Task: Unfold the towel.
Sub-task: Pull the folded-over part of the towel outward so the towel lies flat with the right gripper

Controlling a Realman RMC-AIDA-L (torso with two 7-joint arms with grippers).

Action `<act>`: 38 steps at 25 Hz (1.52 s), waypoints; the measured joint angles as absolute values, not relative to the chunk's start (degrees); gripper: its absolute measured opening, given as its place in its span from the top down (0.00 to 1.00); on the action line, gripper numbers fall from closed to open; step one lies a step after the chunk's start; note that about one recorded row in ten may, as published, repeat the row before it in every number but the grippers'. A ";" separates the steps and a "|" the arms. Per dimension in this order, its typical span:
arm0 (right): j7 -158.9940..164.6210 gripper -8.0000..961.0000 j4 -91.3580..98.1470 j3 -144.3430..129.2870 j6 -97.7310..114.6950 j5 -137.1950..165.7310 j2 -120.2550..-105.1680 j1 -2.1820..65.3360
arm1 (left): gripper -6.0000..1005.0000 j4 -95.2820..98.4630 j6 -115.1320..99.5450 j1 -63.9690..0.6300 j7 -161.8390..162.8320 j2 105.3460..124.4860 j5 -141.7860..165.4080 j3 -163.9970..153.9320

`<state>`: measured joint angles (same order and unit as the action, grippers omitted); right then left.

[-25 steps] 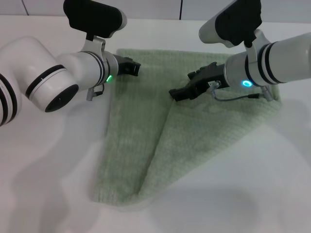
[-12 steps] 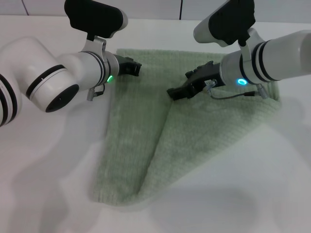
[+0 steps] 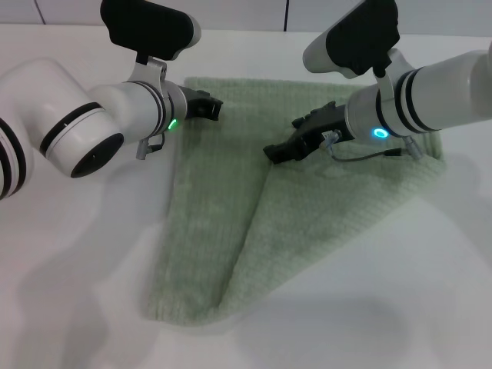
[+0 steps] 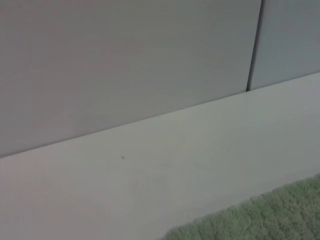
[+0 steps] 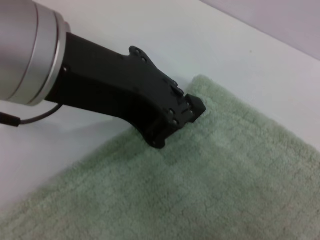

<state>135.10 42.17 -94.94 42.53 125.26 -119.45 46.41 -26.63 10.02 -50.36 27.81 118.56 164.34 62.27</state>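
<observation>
White table (image 3: 69,307) fills the head view; the towel (image 3: 231,231) lies across centre frame, folded diagonally, one flap overlapping along a crease running to the lower centre (a rough triangle shape). Left gripper (image 3: 209,106) sits at the towel's upper-left corner, pressed low on the cloth, fingers closed together. Right gripper (image 3: 278,151) hovers at upper centre over the fold's top; its finger state cannot be told.
</observation>
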 joint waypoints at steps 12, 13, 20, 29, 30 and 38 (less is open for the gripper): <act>135.08 0.22 41.65 -95.10 42.54 125.15 -119.44 46.66 | 1.00 -26.63 10.02 -50.36 27.77 118.56 164.31 62.22; 135.09 0.22 41.66 -95.10 42.54 125.15 -119.44 46.67 | 1.00 -26.63 10.02 -50.36 27.77 118.56 164.31 62.22; 135.08 0.33 41.66 -95.10 42.54 125.15 -119.44 46.67 | 1.00 -26.63 10.02 -50.36 27.77 118.56 164.26 62.18; 135.09 0.62 41.66 -95.08 42.71 125.15 -119.44 46.67 | 1.00 -26.63 10.02 -50.36 27.77 118.56 164.27 62.13; 135.13 0.64 41.66 -95.02 42.72 125.15 -119.44 46.67 | 1.00 -26.63 10.02 -50.36 27.77 118.56 164.27 62.13; 135.42 0.87 41.66 -94.57 42.83 125.15 -119.37 46.67 | 1.00 -26.63 10.02 -50.36 27.77 118.56 164.27 62.14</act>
<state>135.42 41.66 -94.57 42.83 125.15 -119.37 46.67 -26.63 10.02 -50.36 27.77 118.56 164.27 62.14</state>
